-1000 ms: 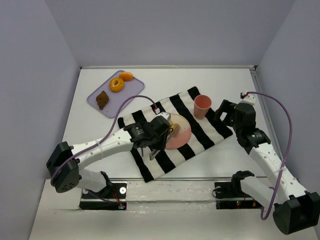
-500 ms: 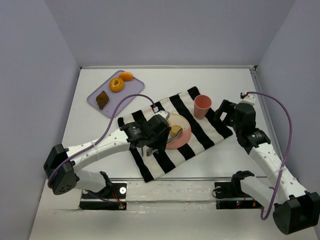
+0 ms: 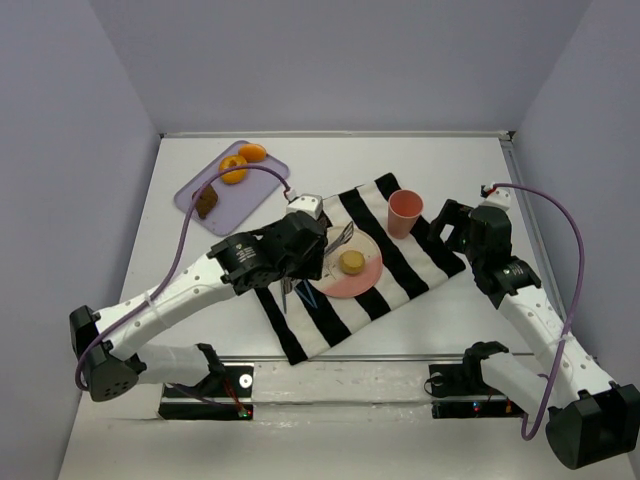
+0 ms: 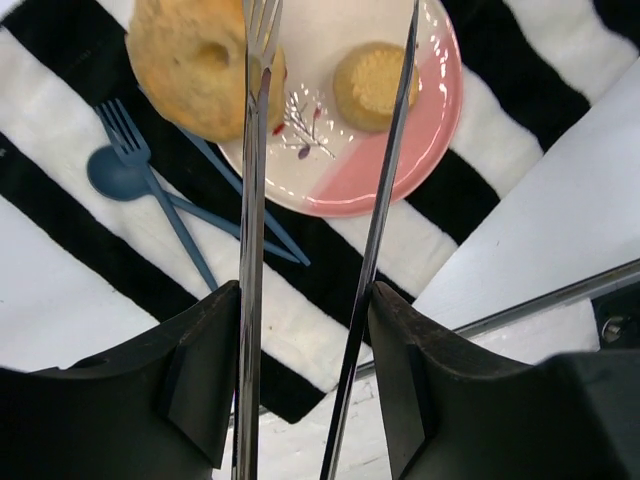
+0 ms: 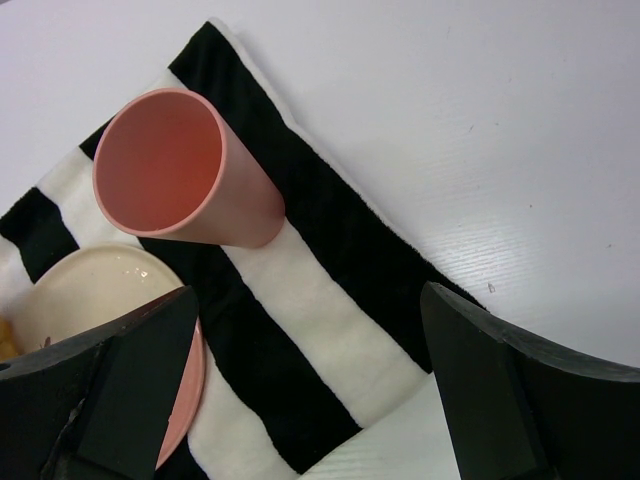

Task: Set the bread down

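A small round bread (image 3: 351,263) lies free on the pink and cream plate (image 3: 368,278); it also shows in the left wrist view (image 4: 375,85). A larger bun with a dimple (image 4: 200,65) sits at the plate's (image 4: 400,150) left edge; my arm hides it in the top view. My left gripper (image 3: 316,252) (image 4: 305,300) is part open, holding metal tongs (image 4: 250,200). The tongs' arms stand apart above the plate with nothing between them. My right gripper (image 3: 450,225) (image 5: 320,390) is open and empty over the striped cloth's right corner, beside the pink cup (image 5: 175,165).
The striped cloth (image 3: 410,270) lies mid-table with the cup (image 3: 405,212) on it. A blue fork and spoon (image 4: 130,170) lie left of the plate. A lilac tray (image 3: 225,205) at the back left holds a doughnut (image 3: 233,168), an orange bun (image 3: 253,153) and a brown piece (image 3: 205,200).
My left arm has risen and drawn back to the left, away from the plate. The small round bread, earlier at the tongs' tips, now lies uncovered on the plate. The right arm has not moved.
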`<state>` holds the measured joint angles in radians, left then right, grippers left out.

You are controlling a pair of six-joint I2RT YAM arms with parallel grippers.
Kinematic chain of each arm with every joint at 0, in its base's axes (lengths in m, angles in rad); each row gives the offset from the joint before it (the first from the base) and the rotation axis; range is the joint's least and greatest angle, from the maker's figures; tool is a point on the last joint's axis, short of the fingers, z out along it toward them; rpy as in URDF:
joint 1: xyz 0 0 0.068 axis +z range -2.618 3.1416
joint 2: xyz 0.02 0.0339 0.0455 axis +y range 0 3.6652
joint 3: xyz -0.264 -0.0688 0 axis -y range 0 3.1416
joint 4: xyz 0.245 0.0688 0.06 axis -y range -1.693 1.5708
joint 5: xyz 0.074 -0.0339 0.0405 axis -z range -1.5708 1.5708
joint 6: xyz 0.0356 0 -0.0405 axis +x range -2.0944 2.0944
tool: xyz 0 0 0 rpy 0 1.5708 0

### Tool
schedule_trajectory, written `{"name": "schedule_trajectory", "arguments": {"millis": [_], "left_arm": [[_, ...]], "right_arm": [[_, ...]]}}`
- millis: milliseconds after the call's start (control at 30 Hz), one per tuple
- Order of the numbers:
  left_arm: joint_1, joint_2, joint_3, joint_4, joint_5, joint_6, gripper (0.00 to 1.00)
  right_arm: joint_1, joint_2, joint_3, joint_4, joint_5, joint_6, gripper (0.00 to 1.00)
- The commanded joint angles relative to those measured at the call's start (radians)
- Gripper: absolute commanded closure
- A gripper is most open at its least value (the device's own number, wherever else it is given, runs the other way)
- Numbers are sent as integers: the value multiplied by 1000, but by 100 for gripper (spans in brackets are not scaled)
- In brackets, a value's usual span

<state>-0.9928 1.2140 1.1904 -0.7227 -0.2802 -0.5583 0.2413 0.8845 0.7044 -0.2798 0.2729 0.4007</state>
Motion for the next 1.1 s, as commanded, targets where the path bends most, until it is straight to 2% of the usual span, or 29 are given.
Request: {"name": "schedule_trajectory", "arguments": {"millis": [0, 233, 267, 433, 567, 600, 700, 767, 833, 867, 933, 1067], "left_arm": [[5, -67, 92, 3, -103, 6, 41], [19, -68, 113, 46, -80, 40, 43], [28, -59, 118, 31, -92, 28, 46], [84, -91, 86, -27, -178, -80, 49], [281, -152, -15, -121, -244, -288, 48], [362, -168, -40, -177, -287, -381, 48], [471, -186, -133, -265, -366, -561, 47], [512, -192, -188, -210, -356, -595, 46], [632, -171, -268, -129, -324, -585, 46], [632, -171, -288, -129, -303, -575, 46], [727, -142, -322, -64, -274, -554, 48], [815, -120, -417, 31, -206, -503, 46]], "right_arm": [[-5, -15, 1, 37, 22, 9, 2], [-5, -19, 0, 39, 23, 7, 2], [-5, -19, 0, 39, 22, 6, 2], [-5, -19, 1, 37, 17, 7, 2], [-5, -16, 1, 37, 14, 7, 2], [-5, -16, 1, 37, 12, 9, 2], [-5, -18, 1, 39, 11, 7, 2], [-5, -18, 1, 39, 9, 7, 2], [-5, -16, 1, 39, 6, 7, 2], [-5, -16, 1, 39, 6, 7, 2], [-5, -15, 1, 37, 6, 6, 2], [-5, -16, 0, 37, 6, 7, 2]]}}
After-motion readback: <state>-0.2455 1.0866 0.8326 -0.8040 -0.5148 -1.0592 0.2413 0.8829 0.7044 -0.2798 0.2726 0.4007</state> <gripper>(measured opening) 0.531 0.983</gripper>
